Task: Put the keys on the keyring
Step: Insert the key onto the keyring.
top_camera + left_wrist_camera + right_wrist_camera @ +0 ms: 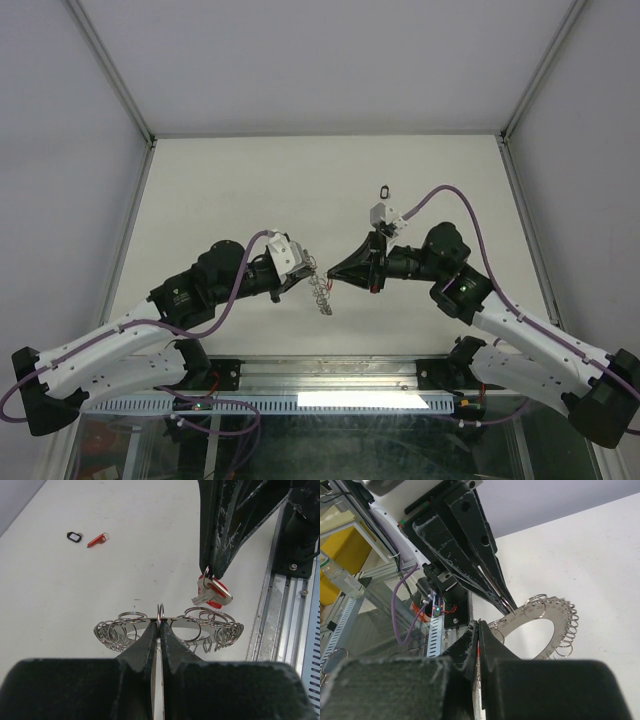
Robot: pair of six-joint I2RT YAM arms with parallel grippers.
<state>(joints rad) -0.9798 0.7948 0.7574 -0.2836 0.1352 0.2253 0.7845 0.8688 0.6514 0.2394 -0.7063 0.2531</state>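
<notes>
- Top view: the left gripper (312, 270) and right gripper (335, 272) meet nose to nose at lower centre, above the table (250, 180). The keyring (321, 293) hangs edge-on just below their tips. A black-tagged key (385, 190) lies apart, upper right of centre.
- Left wrist view: the left gripper (160, 630) is pinched tight on the keyring (180, 620) at its near rim, holding the plate flat at lower centre. The right gripper (214, 570) comes down from the upper right, clamped on the small ring of a red-tagged key (214, 591), which dangles just above the wire loops. At upper left lie the black-tagged key (74, 536) and a loose red key (97, 540).
- Right wrist view: the right gripper (479, 630) is closed at bottom centre, and only a red sliver of its load shows. The left gripper (509, 605) holds the keyring (520, 617) at right of centre.
- Handling, as I judge it: the keyring is stiff, thin, smooth metal and likely to pivot in a rim pinch. Its loops look springy. The key is very light and swings freely, so holding it by its ring gives the best control.
</notes>
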